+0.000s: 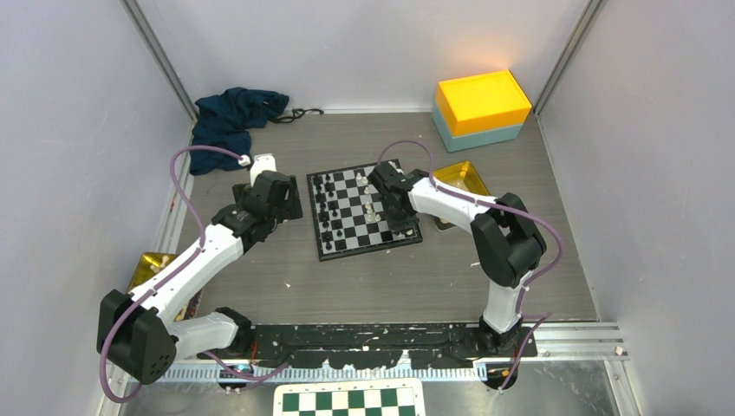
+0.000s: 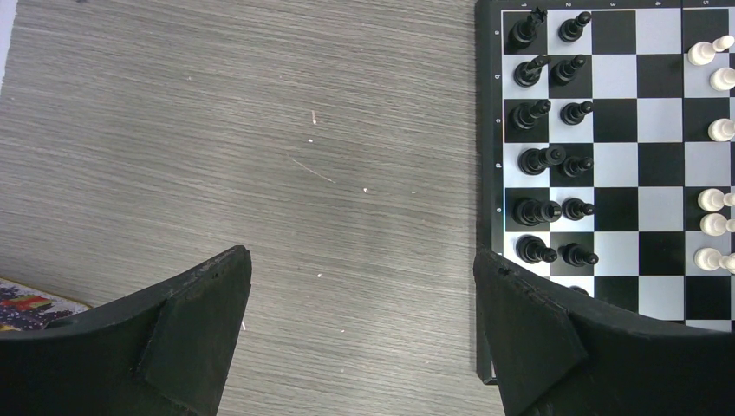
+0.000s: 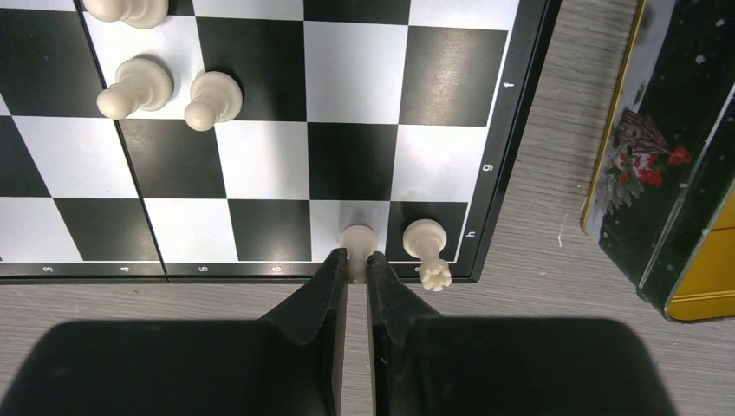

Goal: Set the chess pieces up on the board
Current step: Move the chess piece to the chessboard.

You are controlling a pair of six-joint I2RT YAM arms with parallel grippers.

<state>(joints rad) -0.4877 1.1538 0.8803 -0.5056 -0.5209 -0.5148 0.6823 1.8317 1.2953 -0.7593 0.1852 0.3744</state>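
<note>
Board lies on the grey wood-grain worktop (pale walls all round), just right of the wide-open left end effector. Right end effector pinches a cream piece.

Table looks matt wood-grain, board satiny, chess pieces smooth plastic.

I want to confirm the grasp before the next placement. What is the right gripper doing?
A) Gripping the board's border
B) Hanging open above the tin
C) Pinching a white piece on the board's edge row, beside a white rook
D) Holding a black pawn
C: in the right wrist view the right gripper has its fingertips closed on a white piece on the edge row of the board, right beside the white rook.
</note>
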